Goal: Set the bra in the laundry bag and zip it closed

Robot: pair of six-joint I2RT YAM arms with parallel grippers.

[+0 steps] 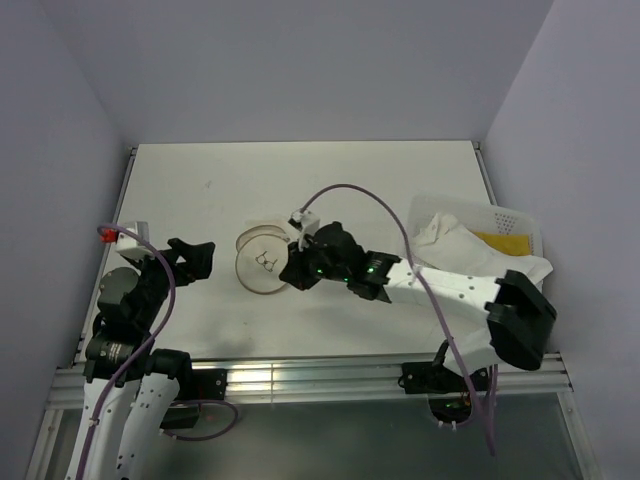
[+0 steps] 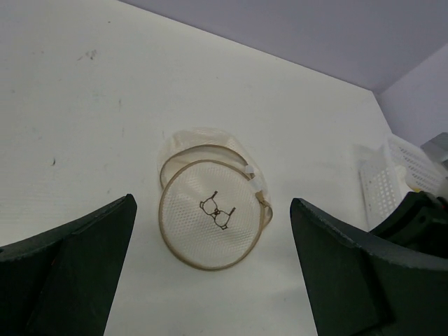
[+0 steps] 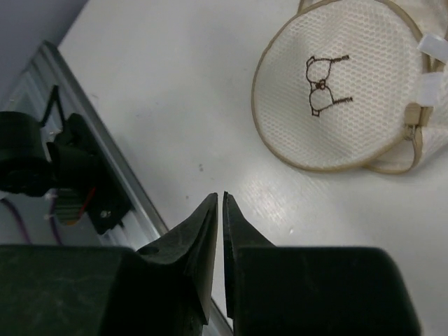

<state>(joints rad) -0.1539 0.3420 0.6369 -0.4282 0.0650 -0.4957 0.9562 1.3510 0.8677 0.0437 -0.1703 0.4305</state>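
Note:
The laundry bag (image 1: 262, 260), a round cream mesh pouch with a tan rim and a small bra drawing, lies mid-table; it shows too in the left wrist view (image 2: 213, 213) and the right wrist view (image 3: 336, 87). Its two round halves sit slightly offset, with the zip pull (image 2: 263, 201) at its right side. A mustard-yellow patch, apparently the bra (image 1: 503, 243), lies in the basket under white cloth. My right gripper (image 1: 291, 273) is shut on nothing (image 3: 218, 198), just right of the bag. My left gripper (image 1: 196, 258) hangs wide open left of the bag (image 2: 212, 203).
A white perforated basket (image 1: 500, 215) with crumpled white cloth (image 1: 455, 245) stands at the table's right edge, partly under my right arm. A metal rail (image 1: 300, 378) runs along the near edge. Purple walls close in the back and sides.

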